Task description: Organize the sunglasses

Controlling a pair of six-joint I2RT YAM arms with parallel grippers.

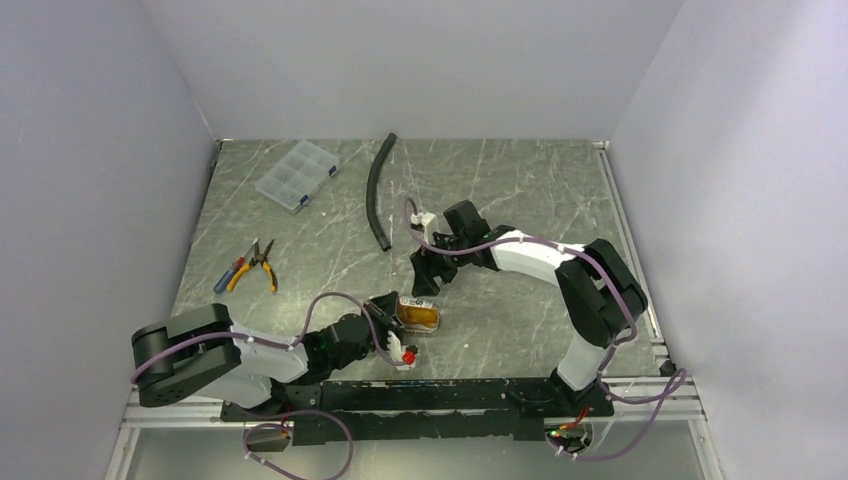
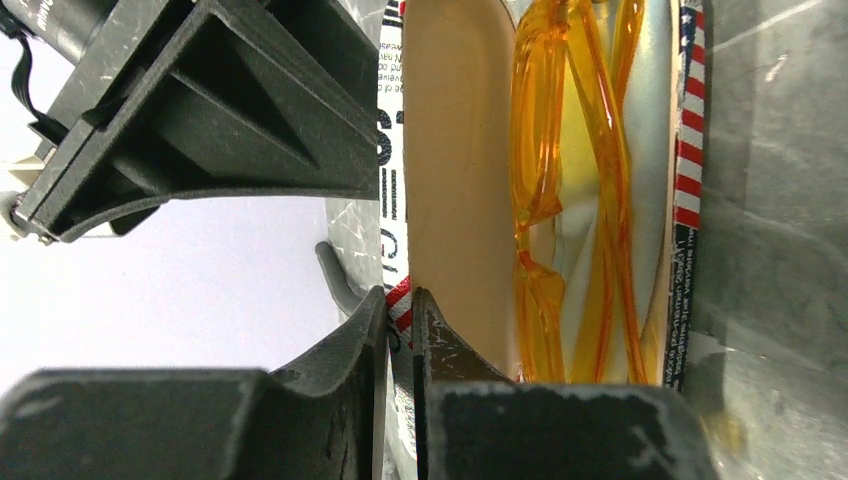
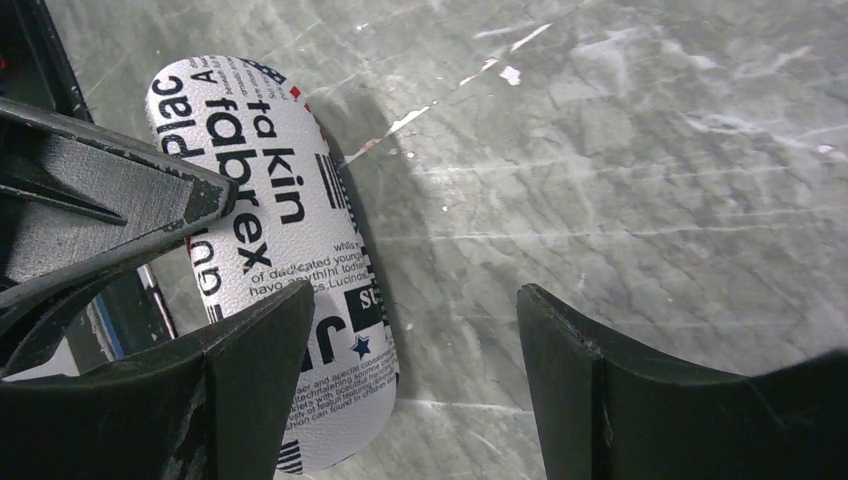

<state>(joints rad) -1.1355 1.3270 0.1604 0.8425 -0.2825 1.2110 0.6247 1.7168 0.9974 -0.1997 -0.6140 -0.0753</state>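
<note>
The sunglasses [image 1: 421, 317], amber-orange, lie inside an open white pouch with black print. In the left wrist view the sunglasses [image 2: 560, 200] rest against the pouch's tan lining [image 2: 455, 150]. My left gripper [image 2: 400, 300] is shut on the pouch's red-and-white striped edge; in the top view it [image 1: 390, 312] sits just left of the pouch. My right gripper [image 1: 426, 277] is open and empty just beyond the pouch. In the right wrist view the printed pouch [image 3: 270, 230] lies beside its left finger [image 3: 260, 360], not between the jaws [image 3: 415, 300].
A clear compartment box [image 1: 296, 174] sits at the back left. A black hose [image 1: 378, 195] lies at the back centre. Yellow-handled pliers [image 1: 262, 265] and a blue screwdriver [image 1: 228, 276] lie at the left. Walls enclose the table on three sides.
</note>
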